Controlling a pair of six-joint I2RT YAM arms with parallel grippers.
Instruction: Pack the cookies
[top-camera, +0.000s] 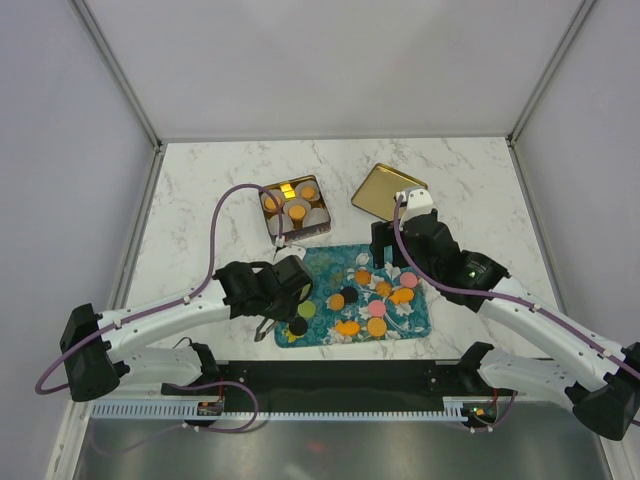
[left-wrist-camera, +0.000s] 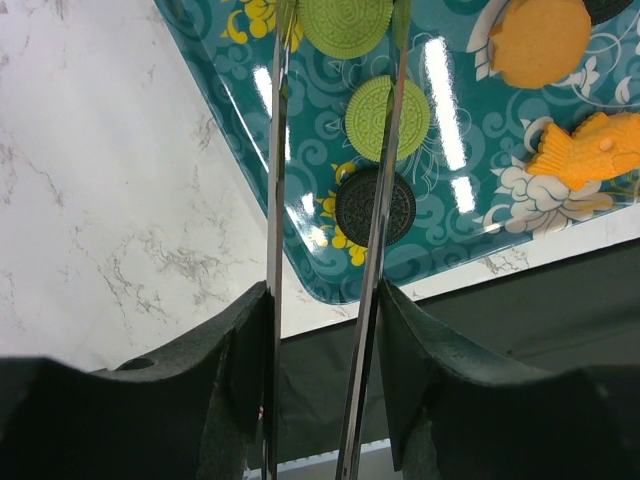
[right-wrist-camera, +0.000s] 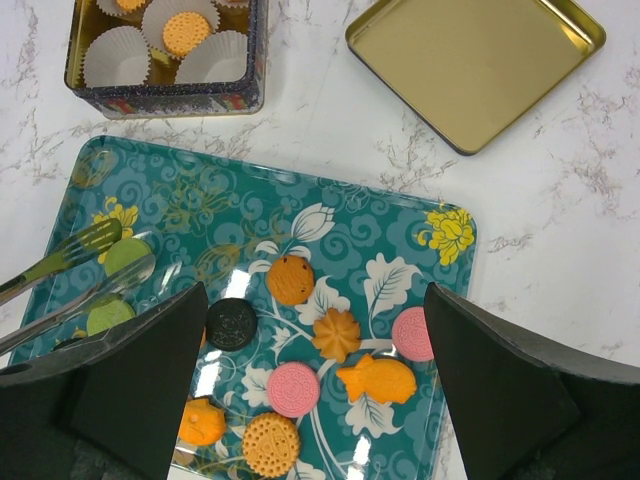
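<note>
Top external: cookies (top-camera: 377, 326) on the tray (top-camera: 320, 262), some in the tin (top-camera: 290, 189).
Left wrist: left gripper (left-wrist-camera: 325, 345) clamps tongs (left-wrist-camera: 275, 200).
Right wrist: right gripper (right-wrist-camera: 312, 330) spread above the tray; tong tips flank a green cookie (right-wrist-camera: 125, 255), which likely needs pinching next.

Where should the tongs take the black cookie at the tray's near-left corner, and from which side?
I'd pinch the black cookie across its round rim, tongs coming down from above. It lies flat on the tray, so only the thin edge offers purchase. Close across the two sides with bare tray; a green cookie sits close beyond it.
</note>
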